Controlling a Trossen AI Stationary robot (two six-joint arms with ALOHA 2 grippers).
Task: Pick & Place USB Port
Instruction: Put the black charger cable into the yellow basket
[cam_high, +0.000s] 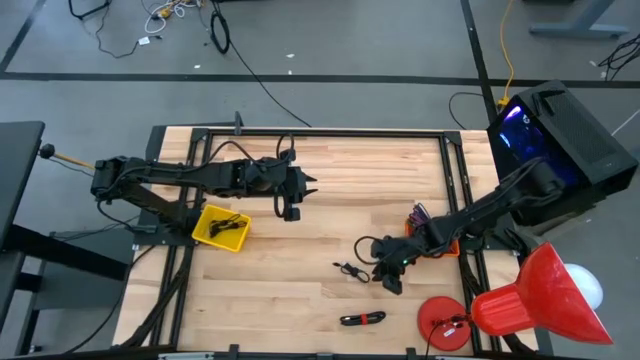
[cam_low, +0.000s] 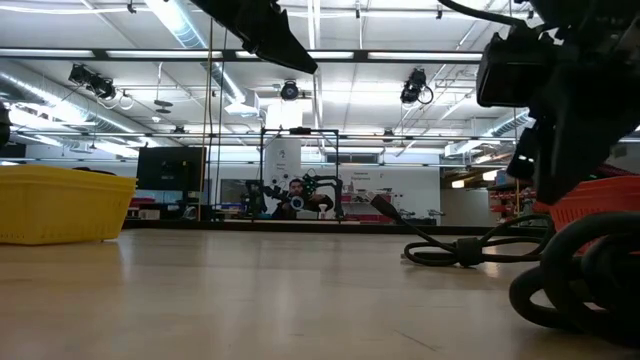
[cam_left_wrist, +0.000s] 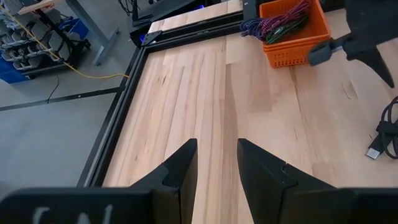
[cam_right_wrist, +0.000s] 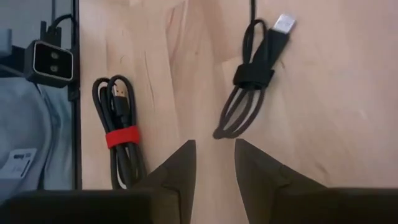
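Note:
A black USB cable (cam_high: 350, 270), coiled and bound by a black strap, lies flat on the wood table; its silver plug (cam_right_wrist: 283, 25) points away in the right wrist view. My right gripper (cam_right_wrist: 214, 155) hovers just beside the coil's looped end (cam_right_wrist: 233, 121), fingers slightly apart, touching nothing; in the high view it (cam_high: 385, 272) is right of the cable. My left gripper (cam_high: 300, 190) waits open over the table's middle left, above and right of the yellow bin (cam_high: 222, 227), which holds a black cable.
A second black cable with a red band (cam_high: 362, 319) lies near the table's near edge, beside a small camera (cam_right_wrist: 50, 59). An orange basket of cables (cam_left_wrist: 292, 31) sits at the right side behind my right arm. A red lamp (cam_high: 530, 300) stands at the near right corner.

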